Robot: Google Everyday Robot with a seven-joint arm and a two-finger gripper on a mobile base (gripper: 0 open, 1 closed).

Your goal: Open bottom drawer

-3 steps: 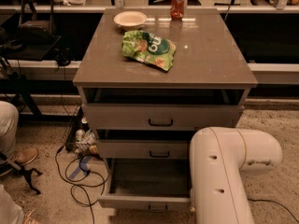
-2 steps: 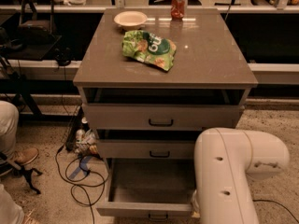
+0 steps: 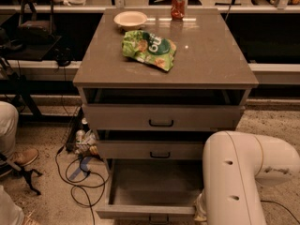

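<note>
Drawer under task: you are looking at the bottom drawer, which is sitting pulled well out of the cabinet at the lowest level, its bare inside lying open to the camera
Handle: its black bar handle is showing at the middle of the front panel, partly cut by the lower edge of the view
Gripper: the gripper is sitting at the right end of that front panel, mostly hidden behind the arm; you cannot tell whether it is open, closed or gripping anything
Arm: the white arm is filling the lower right corner, bending down in front of the cabinet's right side
Other drawers: the middle drawer and the top drawer are each standing slightly forward, with a dark gap showing above each front
Cabinet top: the cabinet top is carrying a green chip bag near the middle, a pale bowl behind it and a red can at the back edge
Floor, left: cables are trailing beside the cabinet, and a brown shoe is resting further left
</note>
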